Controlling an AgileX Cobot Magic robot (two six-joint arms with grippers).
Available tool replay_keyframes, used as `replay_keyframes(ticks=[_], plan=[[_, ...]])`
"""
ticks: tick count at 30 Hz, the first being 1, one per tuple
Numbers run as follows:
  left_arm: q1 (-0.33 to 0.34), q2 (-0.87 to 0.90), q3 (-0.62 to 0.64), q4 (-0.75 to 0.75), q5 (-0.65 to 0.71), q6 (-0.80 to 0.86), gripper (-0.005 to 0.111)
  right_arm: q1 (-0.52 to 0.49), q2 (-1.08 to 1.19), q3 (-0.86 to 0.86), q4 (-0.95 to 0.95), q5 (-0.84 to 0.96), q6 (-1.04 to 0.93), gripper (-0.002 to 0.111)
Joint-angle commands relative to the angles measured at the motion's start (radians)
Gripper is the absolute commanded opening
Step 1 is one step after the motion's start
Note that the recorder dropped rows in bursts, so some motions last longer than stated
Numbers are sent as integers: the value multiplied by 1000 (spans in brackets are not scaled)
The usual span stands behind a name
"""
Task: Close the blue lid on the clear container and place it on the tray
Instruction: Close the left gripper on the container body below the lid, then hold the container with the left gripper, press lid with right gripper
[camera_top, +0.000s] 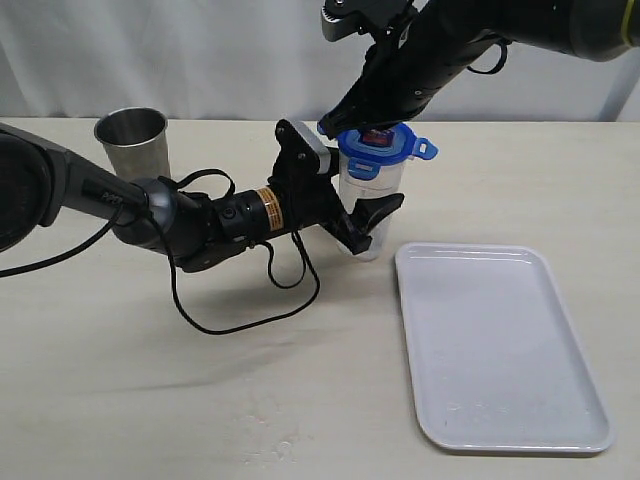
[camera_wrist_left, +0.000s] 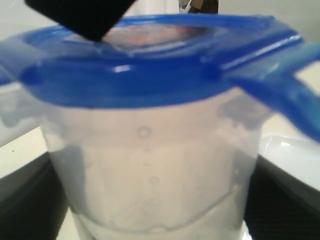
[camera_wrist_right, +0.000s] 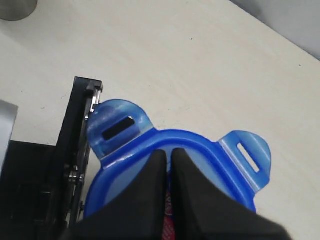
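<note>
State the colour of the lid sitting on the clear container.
The lid is bright blue; the right wrist view shows it best.

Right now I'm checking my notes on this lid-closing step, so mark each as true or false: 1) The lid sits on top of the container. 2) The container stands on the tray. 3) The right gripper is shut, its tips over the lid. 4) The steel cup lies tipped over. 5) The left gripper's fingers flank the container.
1) True: the lid sits on the container.
2) False: it stands on the table, beside the tray.
3) True: the right gripper is shut over the lid.
4) False: the steel cup stands upright.
5) True: the left gripper has a finger on each side of the container.
</note>
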Motion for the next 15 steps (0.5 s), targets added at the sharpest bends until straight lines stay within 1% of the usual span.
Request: replay_keyframes(ticks=[1, 3, 5, 8, 11, 15], plan=[[-8, 2, -6, 32, 83, -65, 2, 0, 19, 11, 56, 29, 0, 4], [-1, -3, -6, 30, 146, -100, 0, 0, 19, 11, 78, 29, 0, 4], [9, -6, -6, 55, 179, -107, 0, 0, 19, 11, 78, 32, 0, 4], [34, -11, -6, 140, 171, -142, 0, 0, 13, 11, 78, 43, 0, 4], [62, -17, -6, 173, 167, -204, 0, 0, -16, 11, 76, 45, -3, 4], [98, -26, -6, 250, 163, -216, 0, 0, -100, 11, 76, 49, -10, 4]])
